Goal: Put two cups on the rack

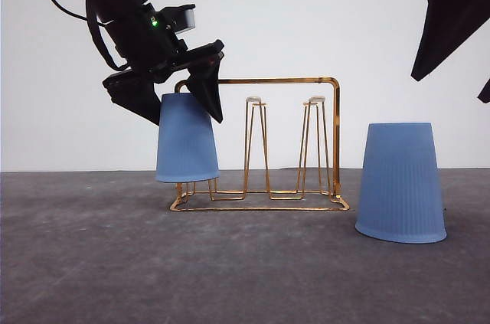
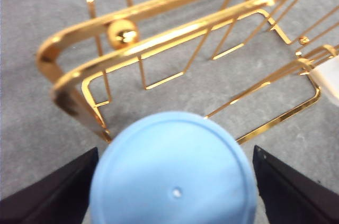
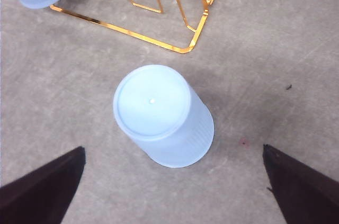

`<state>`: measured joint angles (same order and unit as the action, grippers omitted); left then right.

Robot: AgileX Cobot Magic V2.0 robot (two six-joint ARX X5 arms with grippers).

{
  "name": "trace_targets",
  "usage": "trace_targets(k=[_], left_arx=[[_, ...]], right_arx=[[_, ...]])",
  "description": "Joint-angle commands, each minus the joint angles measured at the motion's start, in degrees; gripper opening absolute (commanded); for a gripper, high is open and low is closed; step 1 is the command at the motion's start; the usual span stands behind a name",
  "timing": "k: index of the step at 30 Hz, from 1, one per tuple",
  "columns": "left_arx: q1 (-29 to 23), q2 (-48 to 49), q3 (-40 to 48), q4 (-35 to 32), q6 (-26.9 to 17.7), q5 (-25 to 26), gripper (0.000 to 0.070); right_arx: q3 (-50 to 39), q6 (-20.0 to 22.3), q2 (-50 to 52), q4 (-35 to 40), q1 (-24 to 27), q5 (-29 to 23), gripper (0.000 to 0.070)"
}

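Note:
A gold wire rack (image 1: 260,144) stands mid-table. One light blue cup (image 1: 186,144) hangs upside down over the rack's left peg, its rim a little above the wire base. My left gripper (image 1: 187,113) is open around this cup's top, and the left wrist view shows a finger on each side of the cup (image 2: 172,173). The other cup (image 1: 400,182) stands upside down on the table to the right of the rack (image 3: 175,33). My right gripper (image 1: 448,90) hangs open high above that cup (image 3: 159,113), its fingers (image 3: 42,187) spread wide with nothing between them.
The grey table (image 1: 92,263) runs to a white back wall. The rack's middle and right pegs (image 1: 256,102) carry nothing. The rack's top bar and a gold ball (image 2: 123,32) lie just beyond the hanging cup.

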<state>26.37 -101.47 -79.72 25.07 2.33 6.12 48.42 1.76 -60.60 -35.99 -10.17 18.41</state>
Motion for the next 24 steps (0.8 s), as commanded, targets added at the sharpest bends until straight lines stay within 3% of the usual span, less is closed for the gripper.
trace_targets(k=[1,5,9,24], left_arx=[[0.2,-0.8,-1.4,-0.3,-0.8,0.4,0.0594],[0.2,-0.8,-1.4,-0.5,-0.8,0.4,0.0620],[0.2,-0.8,-3.0,0.3,-0.9,0.4,0.0689],[-0.2,0.3,-18.3,18.8,-5.1,-1.2,0.0685]], right_arx=[[0.9,0.8,-0.4,0.2,-0.3,0.6,0.0700],[0.9,0.8,-0.4,0.4,-0.3,1.2,0.0700],[0.9,0.8,-0.4,1.0,-0.3,1.6,0.0700],[0.9,-0.2,-8.8,9.3,-3.5,2.5,0.0700]])
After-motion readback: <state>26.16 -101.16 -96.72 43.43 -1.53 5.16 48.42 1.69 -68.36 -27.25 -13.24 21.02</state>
